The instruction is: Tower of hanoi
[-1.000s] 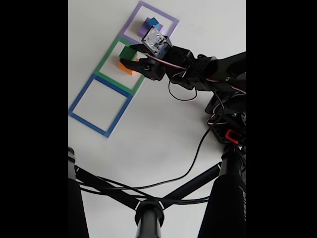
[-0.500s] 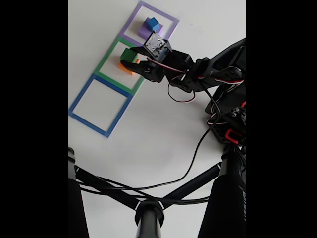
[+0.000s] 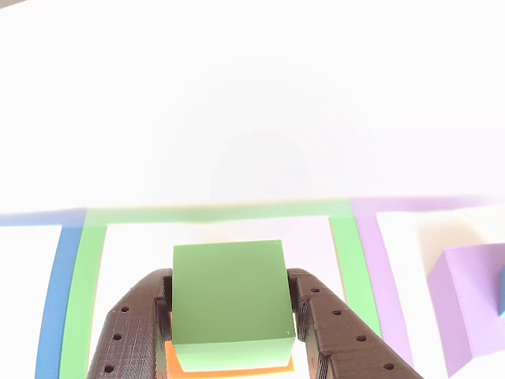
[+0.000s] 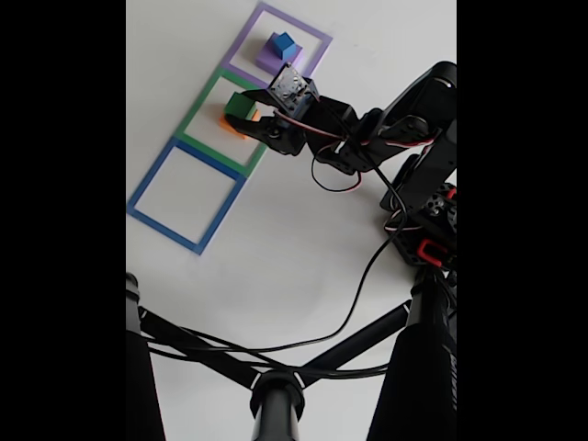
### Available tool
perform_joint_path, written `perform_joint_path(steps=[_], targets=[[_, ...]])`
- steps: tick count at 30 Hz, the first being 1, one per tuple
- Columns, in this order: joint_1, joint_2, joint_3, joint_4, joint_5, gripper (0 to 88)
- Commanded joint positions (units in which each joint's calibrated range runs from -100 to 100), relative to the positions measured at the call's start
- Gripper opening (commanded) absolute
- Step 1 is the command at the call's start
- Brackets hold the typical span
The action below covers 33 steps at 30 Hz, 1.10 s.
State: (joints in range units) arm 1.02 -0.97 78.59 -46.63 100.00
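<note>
The gripper (image 3: 230, 316) held the green block (image 3: 230, 296) tight, one dark finger (image 3: 134, 335) on each side, right above the orange block (image 3: 229, 365) inside the green square outline (image 3: 83, 292).

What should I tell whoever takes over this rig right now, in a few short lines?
Gripper: fingers on both sides of the green block.
Green block sits over the orange block, inside the green outline.
Blue cube is on the purple slab in the purple outline.
Blue outline holds no block.
Left: whether green is being placed or lifted is unclear; the stack is intact.
</note>
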Motion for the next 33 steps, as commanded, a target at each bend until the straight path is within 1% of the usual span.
perform_joint_path(steps=[1, 8, 15, 18, 21, 23, 26, 29, 33], targets=[[-0.35, 0.28, -2.04, -1.63, 0.00, 9.9], [-0.74, 1.33, -2.41, -2.52, 0.00, 18.1], [-1.50, -0.60, -3.14, -2.20, 0.00, 20.9], [-1.69, -6.42, -2.95, 2.34, 0.00, 22.0], [-1.60, -16.51, -3.41, 14.65, 0.00, 21.0], [-1.41, -25.07, -5.14, 27.20, 0.00, 19.1], [-0.74, -35.81, -10.77, 47.92, 0.00, 11.7], [-0.26, -42.99, -20.95, 70.03, 0.00, 0.3], [-0.06, -45.09, -39.68, 95.94, 0.00, 0.1]])
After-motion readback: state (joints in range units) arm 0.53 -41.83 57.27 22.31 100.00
